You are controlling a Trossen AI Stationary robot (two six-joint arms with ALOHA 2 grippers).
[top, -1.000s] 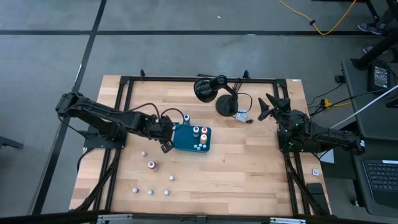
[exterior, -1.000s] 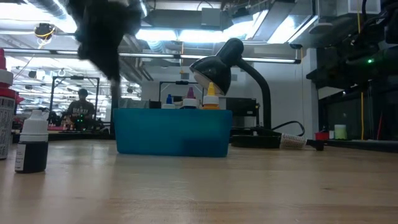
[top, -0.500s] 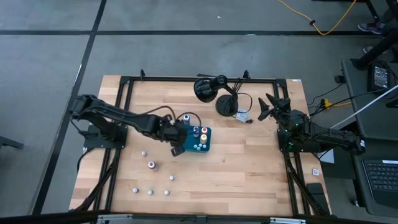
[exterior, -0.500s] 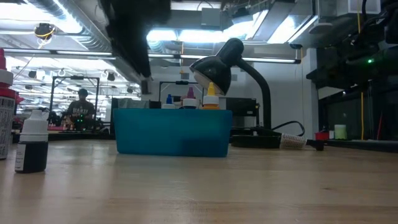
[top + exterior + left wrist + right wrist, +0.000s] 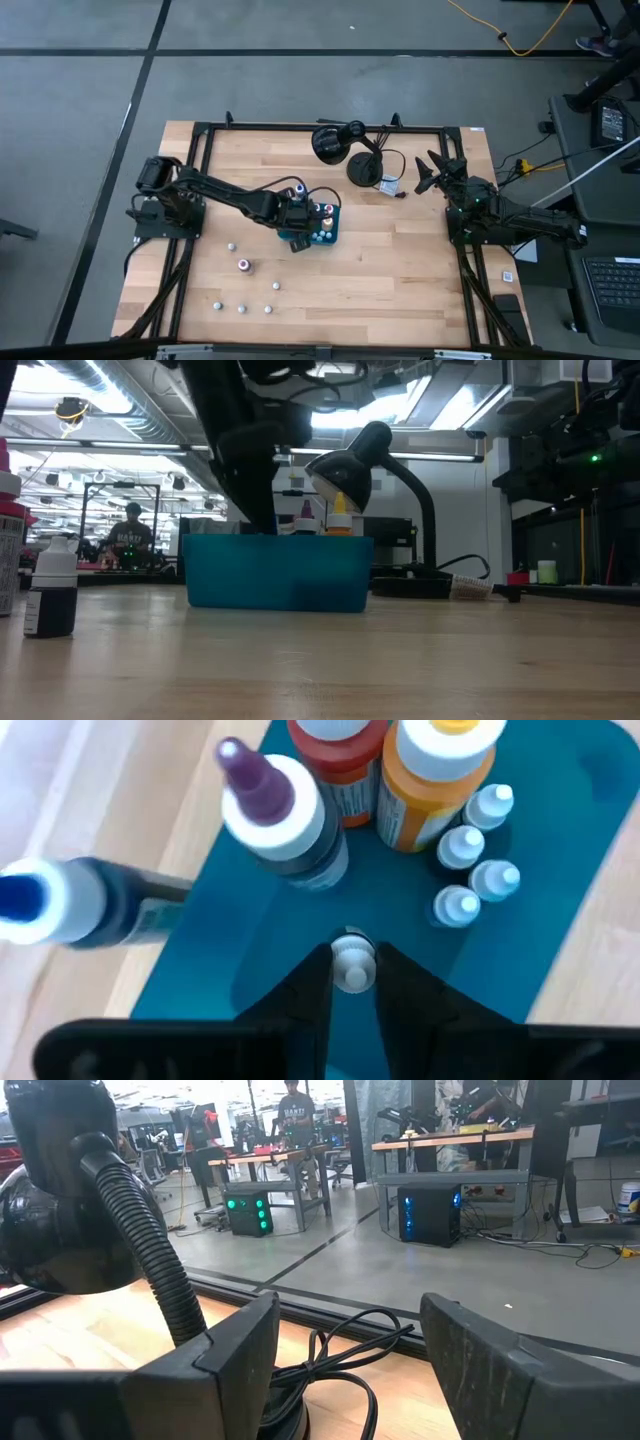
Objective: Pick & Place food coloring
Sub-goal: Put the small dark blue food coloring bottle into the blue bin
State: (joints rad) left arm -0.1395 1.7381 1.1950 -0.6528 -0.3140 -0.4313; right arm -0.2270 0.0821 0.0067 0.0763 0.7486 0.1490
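Note:
The food coloring is a set of small bottles. Purple-topped (image 5: 270,805), red (image 5: 335,755) and orange (image 5: 430,770) bottles stand with several tiny white-capped ones (image 5: 470,850) in the teal tray (image 5: 327,235). More tiny bottles (image 5: 243,265) lie loose on the wood near the front left. My left gripper (image 5: 298,232) hangs over the tray's left half, shut on one tiny white-capped bottle (image 5: 352,965). A blue-capped bottle (image 5: 55,905) stands just outside the tray. My right gripper (image 5: 430,172) waits open at the far right. My left gripper pinches the tiny bottle by its white ribbed cap (image 5: 352,978) between its two fingertips (image 5: 318,982). The fingers come from above, slanting down from the table's left. The bottle sits over the tray's floor; whether it touches the floor I cannot tell.
A black desk lamp (image 5: 335,140) with its cord (image 5: 330,1355) stands behind the tray at the far middle. A dark bottle with a white cap (image 5: 52,600) stands near the low camera. A black frame (image 5: 200,135) borders the wooden tabletop.
My left gripper has travelled toward the table's right edge, from beside the tray's left end to over the tray, and has come down while rolling about its own axis. It has stayed shut on the tiny bottle.

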